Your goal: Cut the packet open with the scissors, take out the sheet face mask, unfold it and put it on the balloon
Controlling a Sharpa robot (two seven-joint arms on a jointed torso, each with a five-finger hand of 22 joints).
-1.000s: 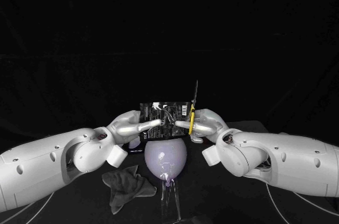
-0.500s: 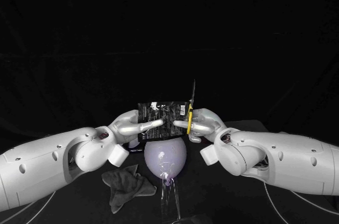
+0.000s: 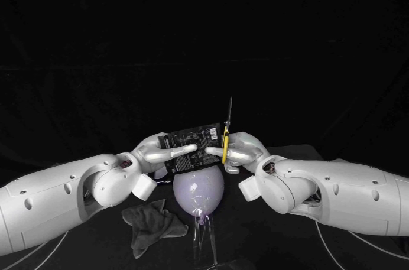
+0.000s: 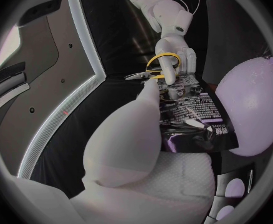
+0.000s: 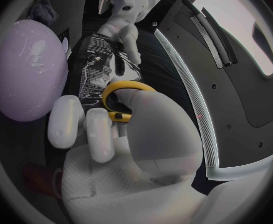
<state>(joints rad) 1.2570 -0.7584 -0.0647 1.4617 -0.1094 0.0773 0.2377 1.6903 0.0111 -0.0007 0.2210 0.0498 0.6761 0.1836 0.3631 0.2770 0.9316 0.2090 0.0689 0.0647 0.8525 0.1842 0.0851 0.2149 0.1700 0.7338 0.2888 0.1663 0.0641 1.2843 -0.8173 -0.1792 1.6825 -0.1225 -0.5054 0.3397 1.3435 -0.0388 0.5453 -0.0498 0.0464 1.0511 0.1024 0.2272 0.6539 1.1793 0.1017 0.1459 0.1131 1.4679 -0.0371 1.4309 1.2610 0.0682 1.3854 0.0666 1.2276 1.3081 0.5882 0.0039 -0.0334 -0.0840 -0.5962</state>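
Observation:
My left hand (image 3: 160,152) holds the black face-mask packet (image 3: 192,147) up over the table, tilted with its right side raised. In the left wrist view the packet (image 4: 193,114) stands out past my left hand (image 4: 136,149). My right hand (image 3: 241,150) grips the yellow-handled scissors (image 3: 226,134), blades pointing up at the packet's right edge. The yellow handle loop (image 5: 125,98) sits round a finger of my right hand (image 5: 136,134), with the packet (image 5: 102,72) just beyond. The pale purple balloon (image 3: 200,190) lies on the table right below both hands.
A dark grey cloth (image 3: 153,224) lies crumpled on the black table to the left of the balloon. Thin cables (image 3: 341,249) trail under my right arm.
The packet has tilted, its right side rising. My right hand and the scissors have shifted a little to the left, against the packet's edge.

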